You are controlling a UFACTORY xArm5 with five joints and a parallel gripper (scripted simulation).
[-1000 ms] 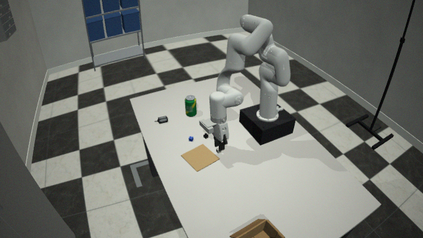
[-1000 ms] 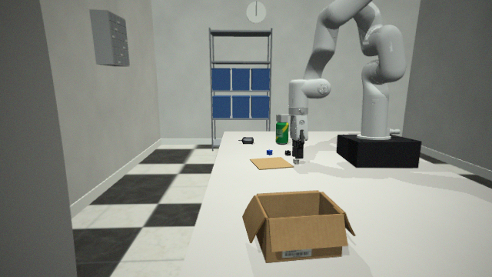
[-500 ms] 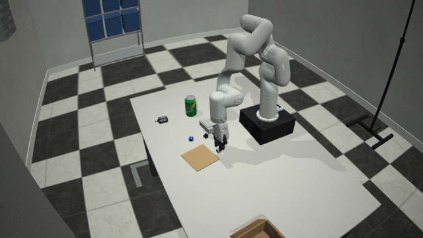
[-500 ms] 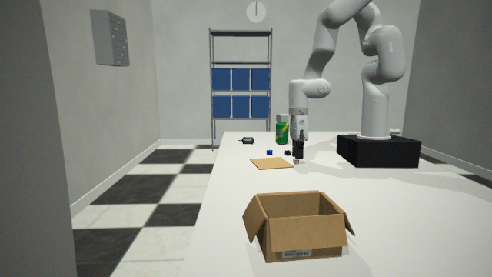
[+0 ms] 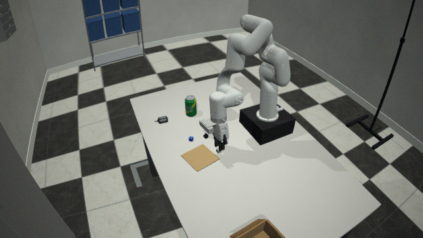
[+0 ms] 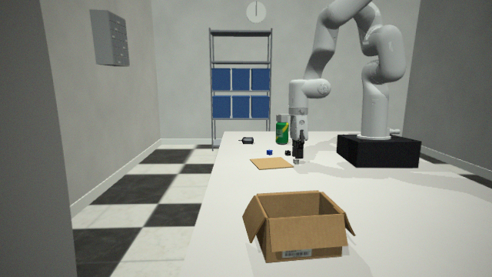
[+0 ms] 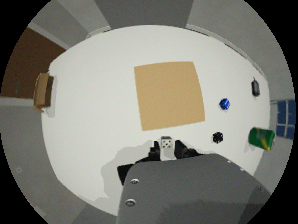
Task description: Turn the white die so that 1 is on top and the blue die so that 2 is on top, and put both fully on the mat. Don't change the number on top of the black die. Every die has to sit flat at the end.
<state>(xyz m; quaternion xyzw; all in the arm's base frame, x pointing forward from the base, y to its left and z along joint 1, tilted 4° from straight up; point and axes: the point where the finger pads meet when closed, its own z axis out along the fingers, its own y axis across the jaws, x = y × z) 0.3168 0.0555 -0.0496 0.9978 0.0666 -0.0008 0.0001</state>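
The white die lies on the table just off the right edge of the tan mat; it also shows in the exterior view and the wrist view. My gripper points straight down directly over it, with the fingers partly apart and nothing between them. In the exterior view the fingertips stand just above the die. The blue die and the black die lie on the table behind the mat, both off it. I cannot read the numbers on top.
A green can and a small dark object stand further back on the table. The arm's black base is to the right. An open cardboard box sits at the near end of the table.
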